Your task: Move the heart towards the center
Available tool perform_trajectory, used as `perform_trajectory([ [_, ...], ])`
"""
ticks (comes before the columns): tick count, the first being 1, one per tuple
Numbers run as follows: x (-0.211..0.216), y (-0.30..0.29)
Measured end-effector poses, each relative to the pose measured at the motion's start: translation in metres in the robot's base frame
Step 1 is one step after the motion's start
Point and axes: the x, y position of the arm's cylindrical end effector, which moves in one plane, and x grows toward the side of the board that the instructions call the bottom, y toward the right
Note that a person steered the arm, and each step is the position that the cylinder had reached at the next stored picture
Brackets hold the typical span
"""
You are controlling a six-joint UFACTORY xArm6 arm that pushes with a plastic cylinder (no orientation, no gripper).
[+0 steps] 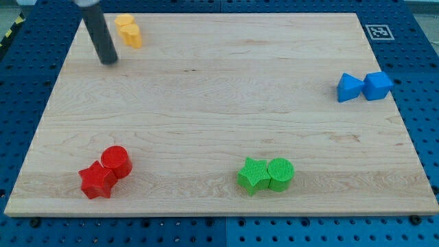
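- Eight small blocks sit in four pairs near the edges of a pale wooden worktop [219,103], which rests on a blue pegboard surface [20,75].
- My tip [110,62] touches down near the worktop's top-left corner, at the end of a dark rod slanting in from the view's top.
- There is no hand on this arm, only the rod, so nothing spreads or pinches.
- The yellow heart [132,36] lies just to the view's right of my tip and slightly nearer the top edge, apart from the rod by a narrow gap; its shape is hard to read at this size.
- A second yellow block [124,22] touches it on the side toward the top edge; its shape cannot be made out.
- The heart is well apart from the worktop's centre.
- Near the bottom-left corner, a red star [97,182] touches a red cylinder [116,161].
- Along the bottom edge, right of the middle, a green star [253,175] touches a green cylinder [280,173].
- By the right edge, a blue triangular block [349,88] touches a blue cube-like block [377,86].
- A black-and-white marker tag [378,31] sits just off the worktop's top-right corner.
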Motion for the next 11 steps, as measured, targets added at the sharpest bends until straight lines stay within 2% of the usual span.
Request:
perform_trajectory([
  [1,-0.052,-0.001],
  [3,-0.075,0.011],
  [5,-0.050,0.013],
  [8,-0.015,0.145],
  [11,0.022,0.147],
])
